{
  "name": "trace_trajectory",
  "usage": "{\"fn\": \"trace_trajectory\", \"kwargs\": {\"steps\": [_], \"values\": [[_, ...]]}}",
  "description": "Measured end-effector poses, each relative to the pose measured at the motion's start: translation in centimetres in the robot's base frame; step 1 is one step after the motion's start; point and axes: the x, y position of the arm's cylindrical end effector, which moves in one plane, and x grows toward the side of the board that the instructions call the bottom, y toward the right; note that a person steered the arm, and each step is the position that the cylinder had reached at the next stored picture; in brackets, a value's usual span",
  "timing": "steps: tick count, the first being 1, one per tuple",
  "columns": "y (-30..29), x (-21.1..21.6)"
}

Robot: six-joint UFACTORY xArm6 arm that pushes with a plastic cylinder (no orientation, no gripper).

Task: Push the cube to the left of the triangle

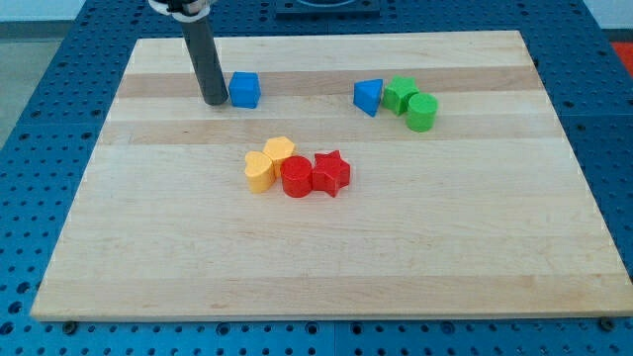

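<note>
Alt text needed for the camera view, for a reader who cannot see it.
My tip sits just left of the blue cube near the wooden board's top left. The blue triangle and two green blocks lie to the right; two yellow and two red blocks cluster mid-board.

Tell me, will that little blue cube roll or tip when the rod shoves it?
Probably not: the blue cube sits flat on the smooth wooden board, so it should slide. My tip sits at its left side; an off-centre push may turn it.
</note>
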Motion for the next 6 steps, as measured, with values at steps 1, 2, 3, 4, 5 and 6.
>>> {"fn": "trace_trajectory", "kwargs": {"steps": [1, 2, 3, 4, 5, 6], "values": [[0.0, -0.5], [0.0, -0.7], [0.4, -0.7], [0.4, -0.7], [2.6, -0.7], [5.3, -0.7]]}}
